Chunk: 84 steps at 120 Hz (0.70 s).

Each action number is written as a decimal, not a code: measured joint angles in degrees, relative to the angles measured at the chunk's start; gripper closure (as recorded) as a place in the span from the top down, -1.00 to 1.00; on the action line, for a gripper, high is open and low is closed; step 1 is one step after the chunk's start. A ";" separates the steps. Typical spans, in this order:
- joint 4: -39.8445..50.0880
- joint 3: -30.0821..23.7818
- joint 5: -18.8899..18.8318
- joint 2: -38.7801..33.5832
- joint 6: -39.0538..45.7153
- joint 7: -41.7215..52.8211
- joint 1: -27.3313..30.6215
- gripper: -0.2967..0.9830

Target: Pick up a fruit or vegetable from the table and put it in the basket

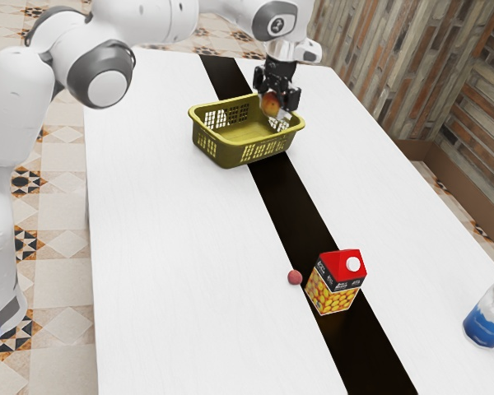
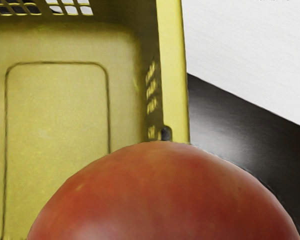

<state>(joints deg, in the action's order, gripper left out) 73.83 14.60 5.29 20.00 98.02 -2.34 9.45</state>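
We find the hand (image 1: 275,101) parted to fruit width, gripping the red-orange fruit (image 1: 270,104) near one o'clock on the basket (image 1: 221,153) in the exterior view; release there, we judge, risks a rim strike and roll onto the bench (image 1: 173,247).

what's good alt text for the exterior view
A robot arm's end effector holds a reddish fruit at the edge of a yellow basket on a white table. Also there: a carton, a small round red item and a bottle.
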 joint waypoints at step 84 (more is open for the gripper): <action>0.02 0.00 0.47 1.52 -0.35 0.10 2.79 0.49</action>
<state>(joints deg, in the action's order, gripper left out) 73.85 14.61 5.76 21.51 97.66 -2.24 12.24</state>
